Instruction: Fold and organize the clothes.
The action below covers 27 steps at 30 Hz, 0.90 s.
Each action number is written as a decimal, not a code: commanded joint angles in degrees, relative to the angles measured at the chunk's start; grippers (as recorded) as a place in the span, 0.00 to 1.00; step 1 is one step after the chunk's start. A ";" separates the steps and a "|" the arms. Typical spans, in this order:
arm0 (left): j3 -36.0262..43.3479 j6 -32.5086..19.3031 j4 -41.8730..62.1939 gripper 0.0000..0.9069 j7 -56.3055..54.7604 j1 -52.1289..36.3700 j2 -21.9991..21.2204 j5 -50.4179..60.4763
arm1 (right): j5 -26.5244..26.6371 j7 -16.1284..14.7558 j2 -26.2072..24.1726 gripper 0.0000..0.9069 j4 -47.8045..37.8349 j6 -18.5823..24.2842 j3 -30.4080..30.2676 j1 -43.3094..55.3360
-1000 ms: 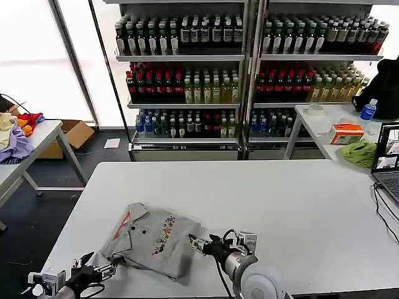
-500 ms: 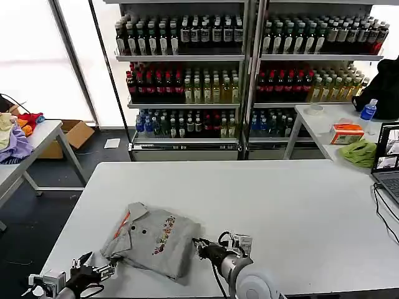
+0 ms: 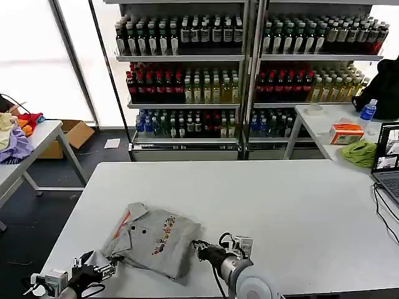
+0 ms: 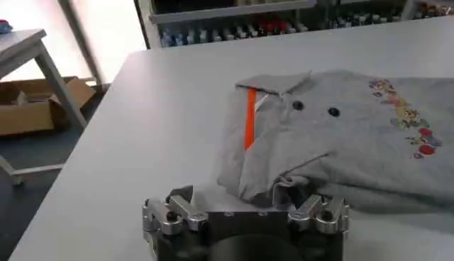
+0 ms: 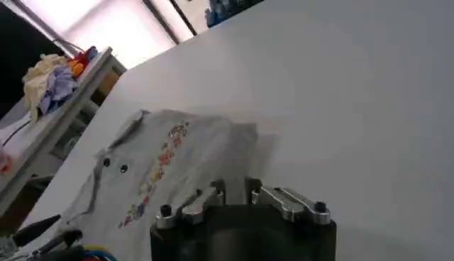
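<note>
One of the clothes, a folded light grey shirt [image 3: 153, 240] with buttons, an orange-red collar strip and a coloured chest print, lies on the white table [image 3: 280, 205] near its front left. My left gripper [image 3: 103, 269] is low at the shirt's near left corner and stands open. In the left wrist view the left gripper [image 4: 241, 197] has its fingers wide apart, with the shirt [image 4: 355, 142] just beyond them. My right gripper [image 3: 198, 246] sits at the shirt's right edge. In the right wrist view the right gripper [image 5: 234, 186] is shut and empty, the shirt [image 5: 184, 156] ahead of it.
A laptop [image 3: 388, 159] and cable [image 3: 383, 208] lie at the table's right edge. A side table on the right holds a lime-green cloth [image 3: 360, 152]. Coloured garments [image 3: 15, 140] are piled on a left side table. Bottle shelves [image 3: 243, 68] stand behind.
My right gripper has drawn back a little from the shirt's right edge toward the table's front. The left gripper and the shirt have hardly moved.
</note>
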 commanded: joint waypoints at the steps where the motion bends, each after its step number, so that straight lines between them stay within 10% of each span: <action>1: 0.46 0.18 0.06 1.00 0.11 -0.13 0.08 0.33 | 0.46 0.87 0.44 1.00 0.41 0.01 -0.35 0.33; 7: 0.57 0.20 -0.06 1.00 0.03 -0.49 -0.09 0.31 | 0.22 0.94 1.44 1.00 -1.78 0.00 -2.07 2.04; 11: 0.28 0.23 -0.08 1.00 0.03 -0.40 -0.10 0.28 | 0.17 1.06 1.73 0.79 -2.51 0.00 -2.66 2.49; 16: 0.41 0.22 0.02 1.00 0.05 -0.36 -0.34 0.29 | -0.21 1.03 2.11 0.00 -3.70 0.05 -2.90 2.67; 27: 1.35 0.19 0.09 1.00 -0.25 -1.93 -1.55 0.48 | -0.57 1.37 0.61 0.00 -2.29 0.00 -2.15 2.13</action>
